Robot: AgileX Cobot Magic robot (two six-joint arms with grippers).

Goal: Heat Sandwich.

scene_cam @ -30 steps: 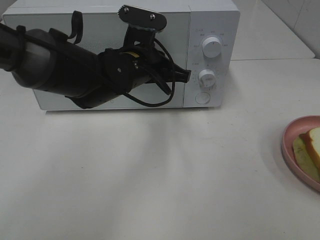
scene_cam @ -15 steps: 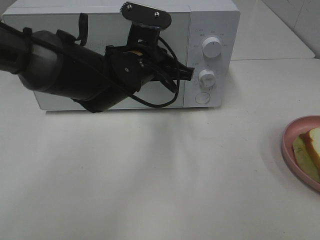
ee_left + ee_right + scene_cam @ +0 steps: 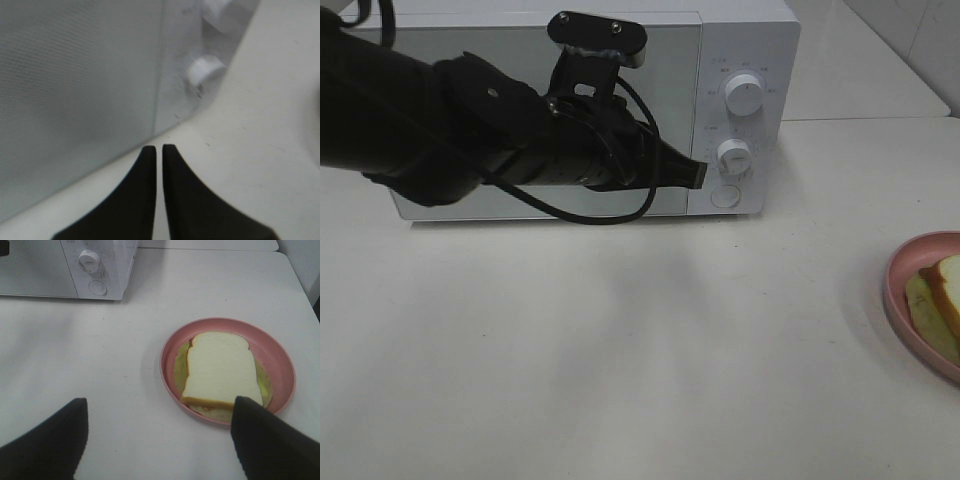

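So here's where I'm sitting with this one. The microwave (image 3: 740,60) is at the back of the white table (image 3: 620,350), door shut, and I'll use it as my reference for everything.

My left gripper (image 3: 698,176) is right up against the front of the microwave, at the seam where the glass door meets the control panel, just beside the lower knob (image 3: 733,154) and the round button (image 3: 724,195) under it. In the left wrist view the two black fingers (image 3: 175,200) are nearly together with just a thin sliver of gap between them, nothing pinched in there. Can't tell if the tips are actually touching the door edge or just hovering in front of it. The upper knob (image 3: 744,95) sits above all that, clear of the arm.

The sandwich (image 3: 220,367) is on the pink plate (image 3: 170,352), well off to the right of the microwave and nearer the front edge of the table. White bread on top, yellowish-green filling poking out around it.

My right gripper (image 3: 160,440) hangs over the table just short of the plate, fingers spread wide, holding nothing. One fingertip overlaps the plate rim in the right wrist view.
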